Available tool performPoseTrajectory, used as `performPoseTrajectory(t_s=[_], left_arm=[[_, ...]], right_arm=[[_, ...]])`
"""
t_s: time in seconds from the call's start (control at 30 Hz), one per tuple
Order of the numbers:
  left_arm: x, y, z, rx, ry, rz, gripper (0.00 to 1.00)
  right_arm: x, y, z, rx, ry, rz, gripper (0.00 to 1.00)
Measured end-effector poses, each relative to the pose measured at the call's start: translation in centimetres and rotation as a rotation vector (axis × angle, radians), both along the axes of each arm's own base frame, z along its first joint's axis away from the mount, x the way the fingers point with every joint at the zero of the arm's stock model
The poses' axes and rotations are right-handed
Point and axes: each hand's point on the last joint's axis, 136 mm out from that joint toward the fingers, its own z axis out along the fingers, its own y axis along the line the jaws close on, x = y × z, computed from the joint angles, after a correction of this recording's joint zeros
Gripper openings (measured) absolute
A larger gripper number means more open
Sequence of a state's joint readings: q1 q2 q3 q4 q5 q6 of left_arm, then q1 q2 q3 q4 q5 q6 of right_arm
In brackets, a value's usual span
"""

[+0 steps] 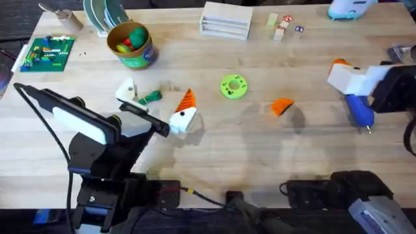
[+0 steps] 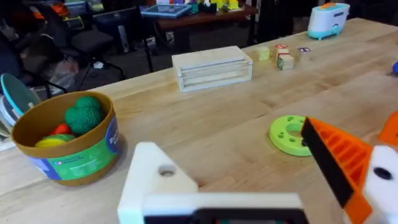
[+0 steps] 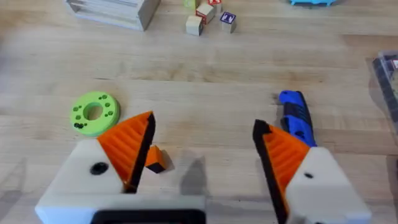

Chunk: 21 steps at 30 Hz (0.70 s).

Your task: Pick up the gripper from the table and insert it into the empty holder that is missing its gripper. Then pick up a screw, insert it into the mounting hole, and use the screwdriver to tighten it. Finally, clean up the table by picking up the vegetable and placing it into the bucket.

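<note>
The left arm is seen stretched low over the worktop (image 1: pixel 214 140) from its base at the lower left, its forearm angled toward the middle. The left gripper (image 1: pixel 156 107) is spread wide, nothing between its two mounts: one bare white holder (image 1: pixel 126 90) and one mount carrying an orange ribbed pad (image 1: pixel 187 99). One green vegetable (image 1: pixel 151 97) is lying between them, its long axis roughly left to right. One bucket (image 1: pixel 132 45) is standing upright behind them. One loose orange gripper (image 1: pixel 281 106) is lying near the middle, right of a green ring (image 1: pixel 233 86). At the far right, the right gripper (image 3: pixel 205 146) is held open and empty above one blue screwdriver (image 1: pixel 359 109), whose tip is pointed toward the near edge.
</note>
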<state>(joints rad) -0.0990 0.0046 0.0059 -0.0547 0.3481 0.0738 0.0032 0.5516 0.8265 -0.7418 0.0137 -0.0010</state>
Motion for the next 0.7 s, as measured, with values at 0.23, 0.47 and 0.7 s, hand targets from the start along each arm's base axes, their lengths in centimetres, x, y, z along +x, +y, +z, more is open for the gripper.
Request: performPoseTrajectory(t_s=[0.23,0.47,0.7], left_arm=[[0.0,0.0,0.0,0.000,0.000,0.000,0.993],[0.0,0.0,0.0,0.000,-0.001,-0.002,0.994],[-1.4,-2.4,0.1,-0.056,0.025,-0.158,0.993]], right_arm=[[0.0,0.0,0.0,0.000,0.000,0.000,0.992],[0.0,0.0,0.0,0.000,0.000,0.001,0.991],[0.0,0.0,0.0,0.000,0.000,0.000,0.992]])
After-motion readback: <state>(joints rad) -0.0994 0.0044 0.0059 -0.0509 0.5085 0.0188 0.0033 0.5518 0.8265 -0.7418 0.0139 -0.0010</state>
